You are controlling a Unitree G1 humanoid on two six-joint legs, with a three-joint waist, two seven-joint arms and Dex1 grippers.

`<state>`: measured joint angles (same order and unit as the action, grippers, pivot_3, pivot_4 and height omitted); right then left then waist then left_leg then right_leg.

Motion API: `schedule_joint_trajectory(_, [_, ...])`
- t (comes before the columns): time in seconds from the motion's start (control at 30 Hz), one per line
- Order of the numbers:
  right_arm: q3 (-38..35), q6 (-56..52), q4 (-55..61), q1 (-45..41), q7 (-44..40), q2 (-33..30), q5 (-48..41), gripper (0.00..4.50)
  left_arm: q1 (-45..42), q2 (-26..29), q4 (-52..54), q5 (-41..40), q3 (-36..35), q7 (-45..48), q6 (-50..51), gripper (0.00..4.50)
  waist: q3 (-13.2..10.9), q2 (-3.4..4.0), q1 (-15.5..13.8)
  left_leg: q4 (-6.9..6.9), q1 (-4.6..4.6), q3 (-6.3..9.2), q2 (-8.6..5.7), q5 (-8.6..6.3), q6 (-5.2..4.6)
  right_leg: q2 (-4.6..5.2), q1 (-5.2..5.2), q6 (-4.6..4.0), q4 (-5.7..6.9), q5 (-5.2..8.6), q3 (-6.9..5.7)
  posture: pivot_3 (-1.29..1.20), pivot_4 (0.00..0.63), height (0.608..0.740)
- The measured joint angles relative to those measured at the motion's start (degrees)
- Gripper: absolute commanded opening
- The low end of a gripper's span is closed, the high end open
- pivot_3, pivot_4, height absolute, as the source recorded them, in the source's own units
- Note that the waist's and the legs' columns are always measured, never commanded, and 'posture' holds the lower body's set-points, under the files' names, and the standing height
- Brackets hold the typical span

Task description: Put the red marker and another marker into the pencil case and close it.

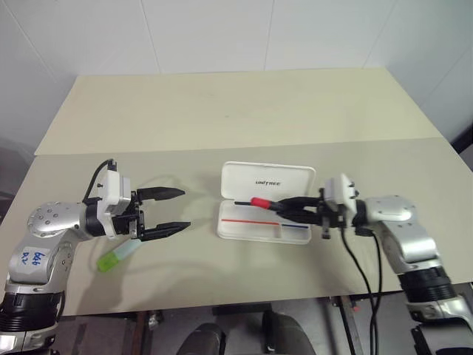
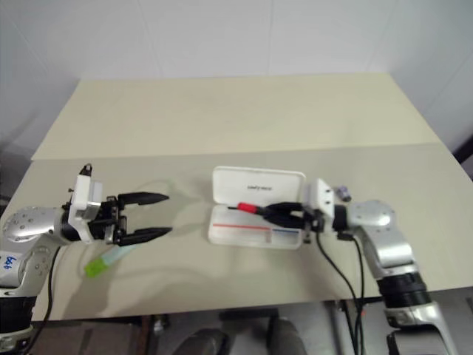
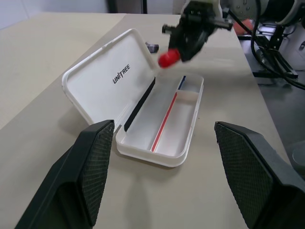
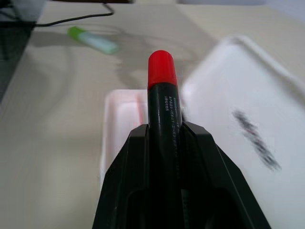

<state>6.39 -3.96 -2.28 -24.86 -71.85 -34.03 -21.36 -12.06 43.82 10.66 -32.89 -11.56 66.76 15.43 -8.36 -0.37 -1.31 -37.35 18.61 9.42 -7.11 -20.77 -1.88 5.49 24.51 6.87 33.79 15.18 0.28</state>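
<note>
Right pincer (image 1: 284,207) is clamped tight on the red marker (image 1: 260,203), gripping its black barrel so the red cap sticks out past the fingertips, level and aimed across the scene toward the other arm. Directly below that cap sits the pencil case (image 1: 295,235), lid thrown back flat and the tray bare apart from its thin red, blue and black stripes, so the marker hangs above the open tray, not yet in it. Left pincer (image 1: 171,210) stands well apart beyond the case's far side, its two fingers spread wide with nothing between them and pointing back at the case. Farthest from the right pincer, just beside the left one's lower finger, another marker (image 1: 118,257) lies on the table (image 1: 236,126), pale green, untouched.

My reading: the first placement is in hand. Next the right pincer should sink until the marker lies along the tray's length, then let go. After that the green marker still needs fetching, and the lid needs shutting
</note>
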Motion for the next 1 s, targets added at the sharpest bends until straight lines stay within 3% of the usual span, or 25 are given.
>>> schedule_joint_trajectory(0.17, [4.72,3.26,-4.68,-5.03,0.03,2.67,5.84,0.62,0.65,-0.01,0.28,0.1,-0.19,-0.86,-0.02,3.58,0.01,-0.03,-0.03,0.0,-0.01,-0.01,-0.01,0.0,-0.01,0.0,0.01,-0.03,0.03,-0.02,-0.09,0.0,0.15,0.74])
schedule_joint_trajectory(0.47, [6.97,9.45,-15.23,-9.76,-0.06,4.33,11.9,0.62,0.78,-0.12,0.6,0.11,-0.02,-1.75,0.0,3.58,0.02,-0.02,0.2,0.02,-0.04,-0.04,0.0,-0.02,-0.03,-0.01,0.06,-0.06,0.07,-0.03,-0.17,0.0,0.15,0.74])
schedule_joint_trajectory(0.8, [6.65,9.29,-14.19,-10.04,0.86,4.65,10.52,4.22,0.95,-0.32,1.63,0.1,0.32,-2.98,0.01,3.58,0.01,-0.02,0.3,0.01,-0.05,-0.07,0.0,-0.02,-0.01,-0.01,0.06,-0.06,0.07,-0.03,-0.13,0.0,0.15,0.74])
schedule_joint_trajectory(0.83, [6.63,8.5,-12.96,-9.97,0.75,4.69,9.82,4.46,1.08,-0.37,2.03,0.1,0.35,-3.01,0.02,3.58,0.01,-0.02,0.3,0.01,-0.05,-0.07,0.01,-0.02,-0.01,-0.01,0.06,-0.06,0.07,-0.03,-0.13,0.0,0.15,0.74])
schedule_joint_trajectory(1.0, [4.15,-1.48,-2.49,-7.84,0.07,5.45,-0.16,4.46,1.96,-0.51,2.8,0.06,0.35,-4.18,0.25,3.58,0.01,-0.02,0.21,0.02,-0.05,-0.05,0.03,-0.04,-0.02,-0.01,0.06,-0.06,0.07,-0.03,-0.13,0.0,0.15,0.74])
